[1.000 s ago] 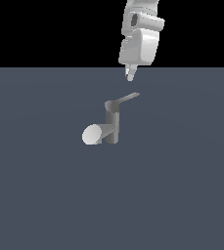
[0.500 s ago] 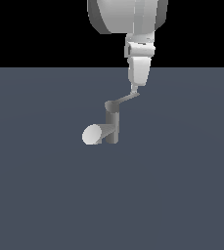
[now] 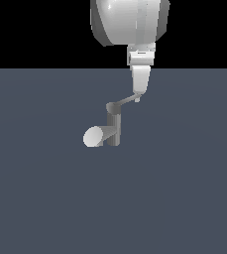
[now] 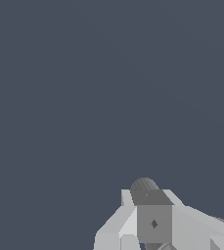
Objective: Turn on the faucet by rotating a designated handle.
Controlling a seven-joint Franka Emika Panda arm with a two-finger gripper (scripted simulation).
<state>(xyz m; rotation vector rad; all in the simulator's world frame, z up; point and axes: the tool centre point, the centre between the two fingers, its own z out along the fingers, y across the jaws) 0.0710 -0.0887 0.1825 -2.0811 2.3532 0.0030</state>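
- Nearest the exterior camera: bare grey bench (image 3: 45, 208), nothing on it in front of the fixture.
- Faucet (image 3: 114, 126) stands about mid-bench: upright darker post, thick pale spout (image 3: 96, 136) pointing toward the exterior view's left and at the camera, round end face showing.
- Handle (image 3: 126, 102): thin flat lever off the round cap on top of the post, running up toward the exterior view's right, away from the spout.
- Handling, as a judgement: rigid, fixed fixture; the lever should swing only about the post axis. Smooth and slim, so a pinch could slip; a sideways push near the free tip gives best leverage. Nothing fragile.
- End effector (image 3: 139, 95) hangs from the white arm with its tip right at the lever's outer end. It looks to be touching or just beside it; contact cannot be confirmed.
- Fingers appear drawn close together into a narrow point in the exterior view; whether anything sits between them I cannot tell.
- Wrist view: pale end effector body (image 4: 155, 222) with a ribbed grey cylinder behind it, then only plain bench; the handle is not clearly readable there.
- Farthest: black backdrop beyond the bench edge.
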